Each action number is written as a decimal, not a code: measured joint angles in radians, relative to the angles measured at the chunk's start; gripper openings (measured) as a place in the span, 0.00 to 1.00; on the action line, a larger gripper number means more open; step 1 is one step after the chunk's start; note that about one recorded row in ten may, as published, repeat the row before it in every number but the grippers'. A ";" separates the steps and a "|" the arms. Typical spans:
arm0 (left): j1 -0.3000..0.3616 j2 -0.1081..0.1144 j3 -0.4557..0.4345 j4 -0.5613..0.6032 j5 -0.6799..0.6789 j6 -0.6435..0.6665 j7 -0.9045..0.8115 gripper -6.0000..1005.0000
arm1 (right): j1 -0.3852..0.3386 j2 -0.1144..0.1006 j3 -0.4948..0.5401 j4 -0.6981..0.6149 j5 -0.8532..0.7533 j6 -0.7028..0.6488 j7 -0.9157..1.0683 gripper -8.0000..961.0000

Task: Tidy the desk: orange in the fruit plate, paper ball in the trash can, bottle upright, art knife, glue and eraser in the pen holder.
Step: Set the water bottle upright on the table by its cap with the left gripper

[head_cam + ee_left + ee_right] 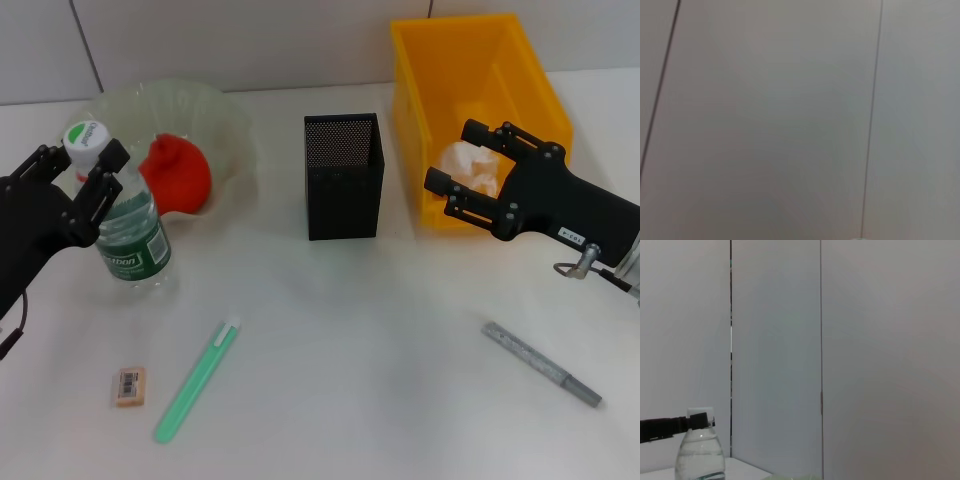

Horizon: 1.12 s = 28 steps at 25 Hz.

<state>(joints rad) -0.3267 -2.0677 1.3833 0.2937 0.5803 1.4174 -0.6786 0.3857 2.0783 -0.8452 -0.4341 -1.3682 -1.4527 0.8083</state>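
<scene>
From the head camera I see the left gripper (88, 170) at the neck of the water bottle (130, 235), which stands upright near the left edge of the white desk (350, 380); its fingers sit on either side of the cap, though I cannot tell whether they press on it. Behind the bottle, the orange (178, 175) lies in the clear fruit plate (225, 115). The black mesh pen holder (343, 175) stands mid-desk. To its right, the right gripper (470, 165) hovers over the near wall of the yellow trash can (470, 60) with fingers spread wide and holding nothing; the paper ball (470, 168) lies inside the can just beyond them. On the near desk the eraser (130, 386) lies beside the green art knife (197, 381), and the grey glue stick (541, 362) lies well apart on the right.

My left wrist camera shows only a blank panelled wall (765, 120).

My right wrist camera shows that wall too, with the bottle (701, 452) upright in the distance and a black finger (670, 426) of the left gripper at its cap.
</scene>
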 joint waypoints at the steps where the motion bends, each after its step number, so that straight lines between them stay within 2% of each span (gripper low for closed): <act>1: -0.001 0.000 -0.004 -0.006 0.000 0.000 0.004 0.54 | 0.001 0.000 0.000 0.000 0.000 0.000 0.000 0.80; 28: -0.008 -0.005 -0.032 -0.034 -0.002 -0.032 0.034 0.55 | 0.010 0.000 0.000 0.000 0.000 0.012 0.000 0.80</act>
<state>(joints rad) -0.3346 -2.0724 1.3514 0.2592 0.5782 1.3853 -0.6442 0.3955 2.0785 -0.8452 -0.4341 -1.3682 -1.4410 0.8084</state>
